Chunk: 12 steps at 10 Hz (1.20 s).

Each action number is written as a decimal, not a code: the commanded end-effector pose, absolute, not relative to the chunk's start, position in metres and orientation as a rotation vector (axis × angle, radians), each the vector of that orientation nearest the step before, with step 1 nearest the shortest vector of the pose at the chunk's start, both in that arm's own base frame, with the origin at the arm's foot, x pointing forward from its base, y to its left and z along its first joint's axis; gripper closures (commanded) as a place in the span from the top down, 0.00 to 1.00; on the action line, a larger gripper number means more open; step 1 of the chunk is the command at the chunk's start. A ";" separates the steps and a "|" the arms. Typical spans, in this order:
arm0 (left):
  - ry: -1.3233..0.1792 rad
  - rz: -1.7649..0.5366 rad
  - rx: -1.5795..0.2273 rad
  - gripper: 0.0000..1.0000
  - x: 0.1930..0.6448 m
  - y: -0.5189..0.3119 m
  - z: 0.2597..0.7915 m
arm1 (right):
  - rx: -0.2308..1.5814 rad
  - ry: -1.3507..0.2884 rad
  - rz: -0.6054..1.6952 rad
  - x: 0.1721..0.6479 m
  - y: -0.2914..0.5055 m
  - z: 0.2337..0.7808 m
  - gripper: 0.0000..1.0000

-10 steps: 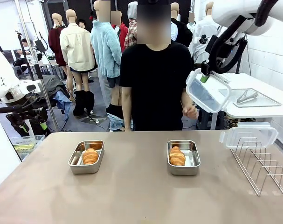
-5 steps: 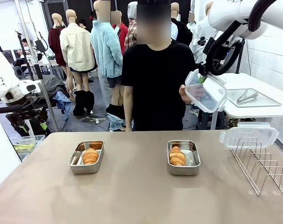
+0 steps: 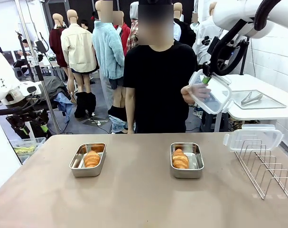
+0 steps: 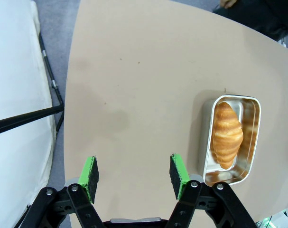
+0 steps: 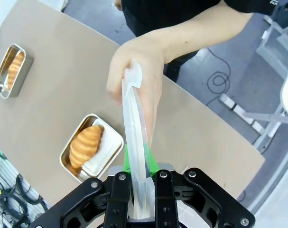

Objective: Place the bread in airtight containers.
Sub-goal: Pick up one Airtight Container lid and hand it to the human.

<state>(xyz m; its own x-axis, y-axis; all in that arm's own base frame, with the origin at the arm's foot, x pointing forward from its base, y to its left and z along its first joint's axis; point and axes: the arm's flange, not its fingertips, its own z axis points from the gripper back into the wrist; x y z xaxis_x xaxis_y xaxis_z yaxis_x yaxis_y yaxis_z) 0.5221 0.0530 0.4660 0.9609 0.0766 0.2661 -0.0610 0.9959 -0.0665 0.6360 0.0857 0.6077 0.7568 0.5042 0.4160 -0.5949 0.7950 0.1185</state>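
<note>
Two pieces of bread lie in two open steel airtight containers on the table: one croissant (image 3: pixel 92 158) in the left tub (image 3: pixel 84 173), the other (image 3: pixel 180 159) in the right tub (image 3: pixel 186 174). High above the table's far right, my right gripper (image 3: pixel 208 79) is shut on a clear lid (image 3: pixel 212 94). The person's hand (image 3: pixel 190 94) grips that lid's other end. In the right wrist view the lid (image 5: pixel 135 118) stands edge-on between my fingers, the hand (image 5: pixel 144 61) around its far end. My left gripper (image 4: pixel 134 173) hangs open over bare table, with one tub (image 4: pixel 255 137) and its croissant (image 4: pixel 227 134) to one side.
A wire rack (image 3: pixel 269 173) stands at the table's right edge with a second clear lid (image 3: pixel 253 137) resting on its far end. The person stands at the far side, behind the right tub. Behind on the right, a side table carries a metal tray (image 3: pixel 257 99).
The person's hand rose from waist height and took hold of the lid in my right gripper. The lid shifted slightly. My left arm stayed still.
</note>
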 end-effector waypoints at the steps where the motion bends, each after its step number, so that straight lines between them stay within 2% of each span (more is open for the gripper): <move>1: -0.274 0.062 -0.045 0.78 0.522 0.054 0.468 | 0.247 -0.377 0.622 0.633 0.086 0.607 0.00; 2: -0.274 0.062 -0.045 0.78 0.522 0.054 0.468 | 0.251 -0.379 0.606 0.636 0.086 0.608 0.00; 7: -0.274 0.062 -0.045 0.78 0.522 0.054 0.468 | 0.197 -0.345 0.788 0.565 0.045 0.640 0.96; 8: -0.274 0.062 -0.045 0.78 0.522 0.054 0.468 | 0.173 -0.326 0.851 0.543 0.033 0.641 1.00; 10: -0.274 0.062 -0.045 0.78 0.522 0.054 0.468 | 0.098 -0.244 1.046 0.494 0.004 0.632 1.00; 12: -0.274 0.062 -0.045 0.78 0.522 0.054 0.468 | 0.013 -0.214 1.125 0.454 -0.026 0.619 1.00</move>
<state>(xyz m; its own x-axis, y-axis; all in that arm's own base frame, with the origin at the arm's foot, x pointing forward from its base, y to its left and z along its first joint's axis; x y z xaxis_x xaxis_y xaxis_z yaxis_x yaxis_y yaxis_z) 0.5221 0.0532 0.4662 0.9608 0.0771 0.2664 -0.0615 0.9959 -0.0665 0.4736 -0.0199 0.6331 0.4614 0.8662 0.1920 -0.8787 0.4760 -0.0355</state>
